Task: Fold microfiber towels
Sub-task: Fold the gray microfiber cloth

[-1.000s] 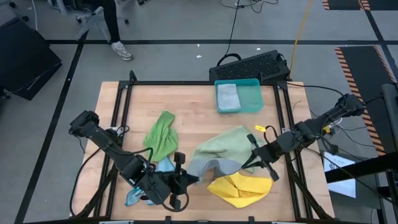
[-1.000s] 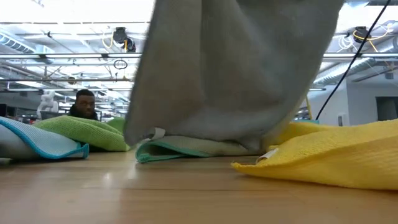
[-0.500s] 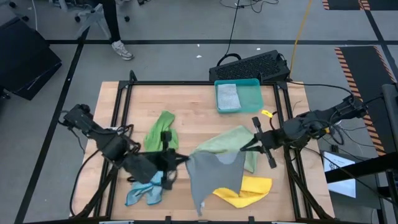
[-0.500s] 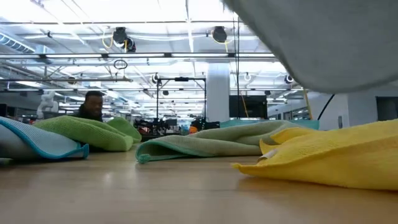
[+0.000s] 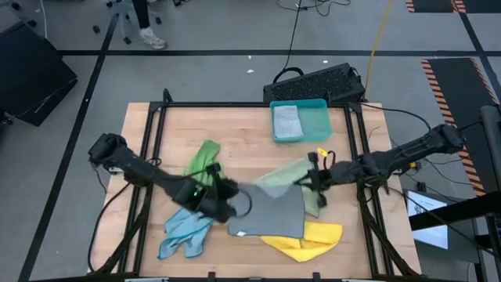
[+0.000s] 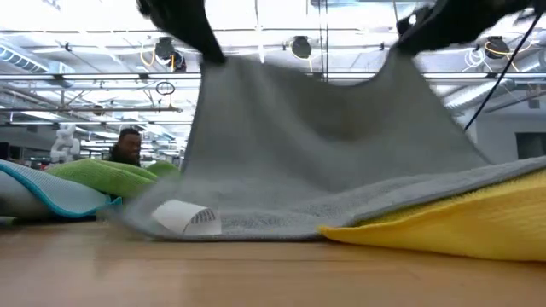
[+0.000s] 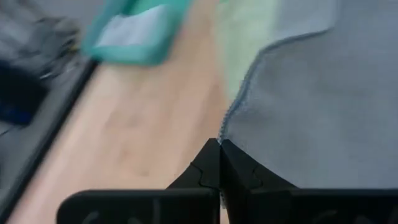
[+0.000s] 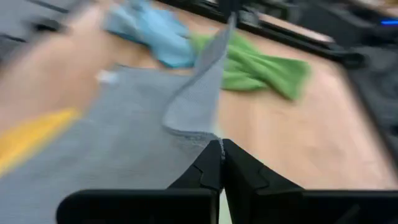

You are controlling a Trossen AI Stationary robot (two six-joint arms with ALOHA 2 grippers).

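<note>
From above, the left gripper (image 5: 235,196) and right gripper (image 5: 313,178) are each pinching a far corner of the soft grey microfiber towel (image 5: 270,213), which is draping across the wooden table (image 5: 243,133), its near edge overlapping the yellow microfiber towel (image 5: 309,239). The bright green towel (image 5: 202,166), pale green towel (image 5: 286,174) and light blue towel (image 5: 182,233) are lying around it.

At table height, the grey cloth is sagging limply between the two held corners, its hem with a white label (image 6: 189,218) touching the wood: light, floppy, non-slippery, best held at corners.

In the left wrist view, the fingers (image 7: 214,168) are clamping the towel's stitched edge.

The right wrist view is showing fingers (image 8: 217,163) clenched on another corner.
</note>
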